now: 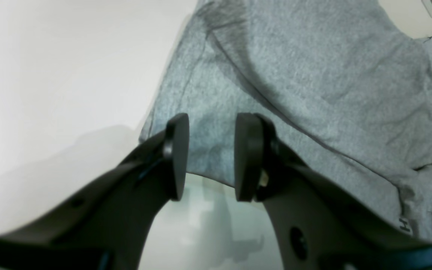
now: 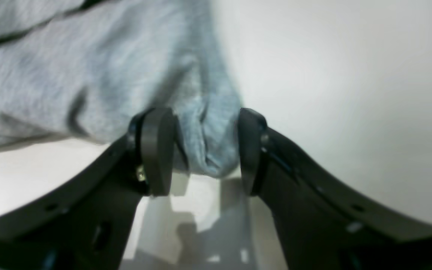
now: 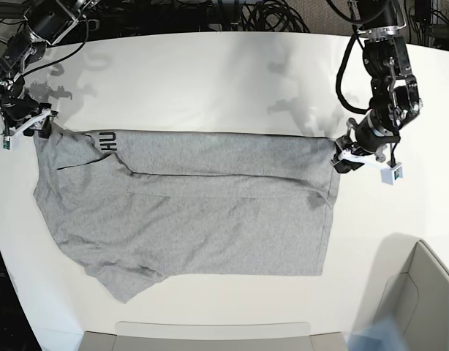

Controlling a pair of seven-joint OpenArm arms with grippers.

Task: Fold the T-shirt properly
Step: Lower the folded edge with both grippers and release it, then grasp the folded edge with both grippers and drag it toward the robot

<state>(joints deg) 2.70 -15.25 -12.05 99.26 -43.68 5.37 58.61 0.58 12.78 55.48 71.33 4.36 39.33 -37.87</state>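
The light grey T-shirt (image 3: 195, 212) lies spread on the white table (image 3: 210, 73), its top strip folded over so that black lettering (image 3: 107, 140) shows near the left end. My right gripper (image 3: 36, 126) is at the fold's left corner. In the right wrist view a bunched corner of the T-shirt (image 2: 206, 150) fills the gap of my right gripper (image 2: 206, 146) and touches both pads. My left gripper (image 3: 343, 162) is at the fold's right corner. In the left wrist view my left gripper (image 1: 210, 150) has its pads apart, with the T-shirt (image 1: 313, 75) edge lying unpinched between them.
A grey bin (image 3: 422, 292) stands at the front right corner. A flat grey tray (image 3: 210, 336) runs along the front edge. Cables (image 3: 261, 14) hang behind the table's far edge. Bare white table surrounds the shirt.
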